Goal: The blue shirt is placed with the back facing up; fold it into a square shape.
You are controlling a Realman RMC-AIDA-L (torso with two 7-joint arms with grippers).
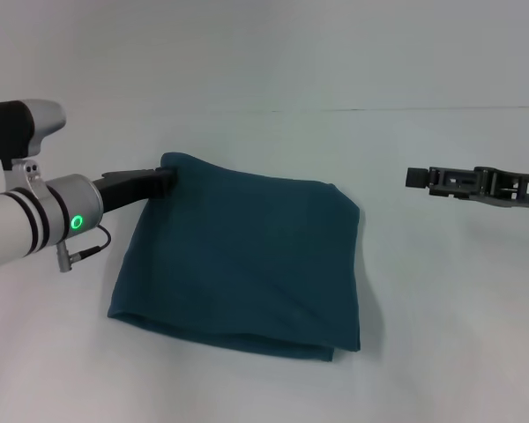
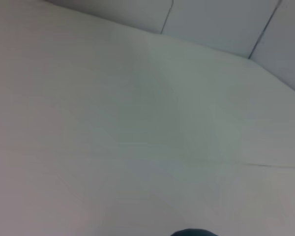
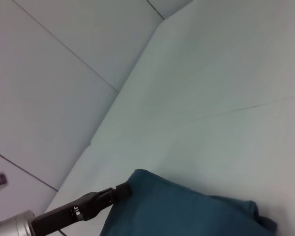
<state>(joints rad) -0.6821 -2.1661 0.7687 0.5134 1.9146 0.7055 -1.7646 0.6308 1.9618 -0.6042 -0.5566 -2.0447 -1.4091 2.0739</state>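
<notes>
The table (image 1: 264, 62) is a plain pale surface, and the shirt (image 1: 238, 269) sits in the middle of it, already folded down into a chunky, roughly square bundle with stacked layers showing along the near edge. No sleeves or lettering in sight, so I'd say the folding is basically done (or really close).

What's left looks like letting go and maybe tidying: the far left corner is lifted a bit, because the left gripper (image 1: 165, 179) has its fingers pinched shut on that corner. The right wrist view shows the same thing, dark fingers clamped on the fabric tip. The outline is a little skewed there, so it might want flattening.

The right gripper (image 1: 412, 177) hangs off to the right, well apart from the shirt; can't tell if it's open or not.
</notes>
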